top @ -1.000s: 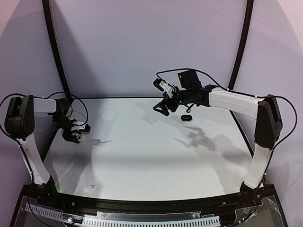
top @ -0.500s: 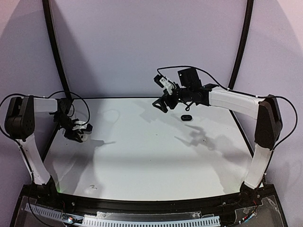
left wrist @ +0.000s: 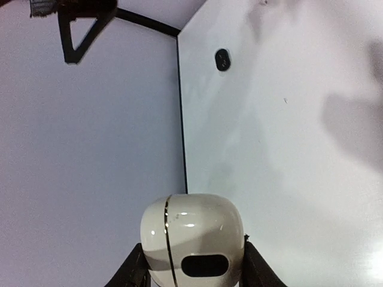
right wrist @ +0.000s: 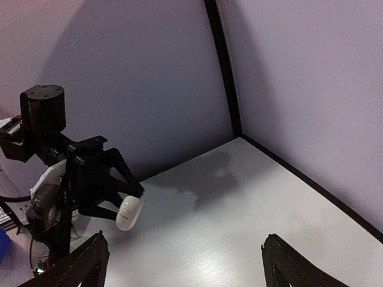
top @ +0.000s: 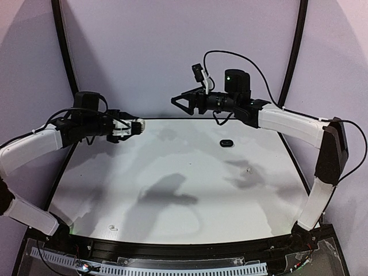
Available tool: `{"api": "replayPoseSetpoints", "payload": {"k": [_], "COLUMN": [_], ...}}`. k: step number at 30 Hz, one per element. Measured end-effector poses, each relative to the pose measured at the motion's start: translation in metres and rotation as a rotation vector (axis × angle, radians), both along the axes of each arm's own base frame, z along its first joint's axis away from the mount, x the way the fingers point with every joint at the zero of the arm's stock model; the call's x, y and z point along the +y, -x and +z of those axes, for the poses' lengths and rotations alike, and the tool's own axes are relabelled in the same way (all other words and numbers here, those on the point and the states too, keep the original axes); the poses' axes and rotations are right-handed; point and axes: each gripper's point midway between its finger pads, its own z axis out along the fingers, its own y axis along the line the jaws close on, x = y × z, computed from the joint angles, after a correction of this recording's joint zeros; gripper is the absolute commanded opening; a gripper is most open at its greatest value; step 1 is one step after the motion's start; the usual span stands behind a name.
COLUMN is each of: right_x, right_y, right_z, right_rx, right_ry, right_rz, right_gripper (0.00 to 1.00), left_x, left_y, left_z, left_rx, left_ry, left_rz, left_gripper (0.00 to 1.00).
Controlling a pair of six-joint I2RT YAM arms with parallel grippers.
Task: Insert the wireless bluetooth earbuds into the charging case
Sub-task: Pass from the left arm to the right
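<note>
My left gripper [top: 133,127] is shut on a glossy white oval charging case [left wrist: 191,230], its lid closed, and holds it in the air over the back left of the table. The right wrist view also shows this case [right wrist: 128,212] between the left gripper's fingers [right wrist: 119,179]. My right gripper [top: 180,104] hangs high over the back middle of the table. It is open, with nothing between its fingers [right wrist: 84,263], and points toward the left gripper. I cannot make out the earbuds in any view.
A small black oval case [top: 226,142] lies on the white table [top: 172,190] at the back right, also seen in the left wrist view [left wrist: 222,59]. A tiny dark speck [top: 248,169] sits in front of it. Purple walls close the back and sides.
My left arm has lifted from the table's left edge and swung toward the back middle with the white case. My right gripper has risen and moved a little to the left.
</note>
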Motion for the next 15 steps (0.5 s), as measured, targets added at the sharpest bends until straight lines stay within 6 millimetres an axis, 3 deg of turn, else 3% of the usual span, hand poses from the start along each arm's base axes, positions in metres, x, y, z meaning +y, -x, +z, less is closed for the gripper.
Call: {"api": "replayPoseSetpoints", "payload": {"k": [9, 15], "right_x": [0.046, 0.064], "right_y": [0.054, 0.062], "right_z": [0.003, -0.017], "right_rx": [0.127, 0.193], "right_ry": [-0.084, -0.064], "right_rz": [0.133, 0.146], "right_gripper": [0.81, 0.68], "left_x": [-0.051, -0.067], "left_y": [0.009, 0.015], "left_z": [0.040, 0.052], "left_rx": [-0.125, -0.161], "left_ry": [0.129, 0.172], "left_rz": [0.006, -0.004], "left_gripper": [0.22, 0.22]}}
